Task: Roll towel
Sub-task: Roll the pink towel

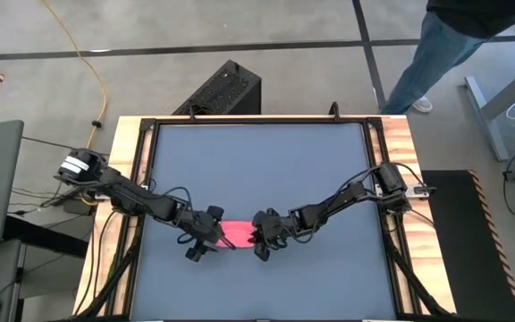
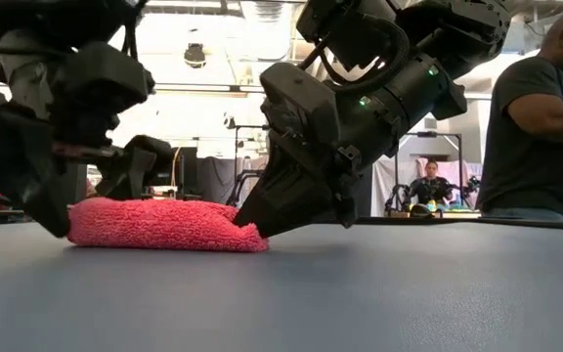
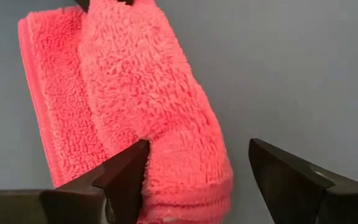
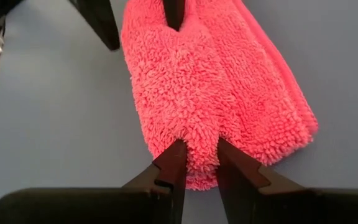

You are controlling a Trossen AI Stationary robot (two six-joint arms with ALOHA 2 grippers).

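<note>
The pink towel [image 1: 237,233] lies on the dark grey tabletop [image 1: 266,161] near its front middle. It is gathered into a thick hump [image 3: 148,93] with a flatter layer [image 3: 42,93] beside it. My left gripper [image 1: 208,240] stands open at the towel's left end, and the hump's end reaches between its fingers [image 3: 197,152]. My right gripper [image 1: 259,237] is shut on the towel's right end [image 2: 247,235]. My left gripper has one fingertip [image 3: 129,171] against the towel's left end, at the crease between hump and flat layer. The other finger [image 3: 284,180] stands clear over the table. My right gripper pinches a ridge of the hump [image 4: 201,140] at the towel's right end between its two fingers. The fingers slant down from the table's right and lie along the towel. The towel rests flat on the table.
A person [image 2: 545,117] stands beyond the table's far right corner. A black box [image 1: 223,89] sits behind the far edge. Wooden rails [image 1: 125,179] line the table's sides. Bare tabletop stretches toward the far edge and in front of the towel.
</note>
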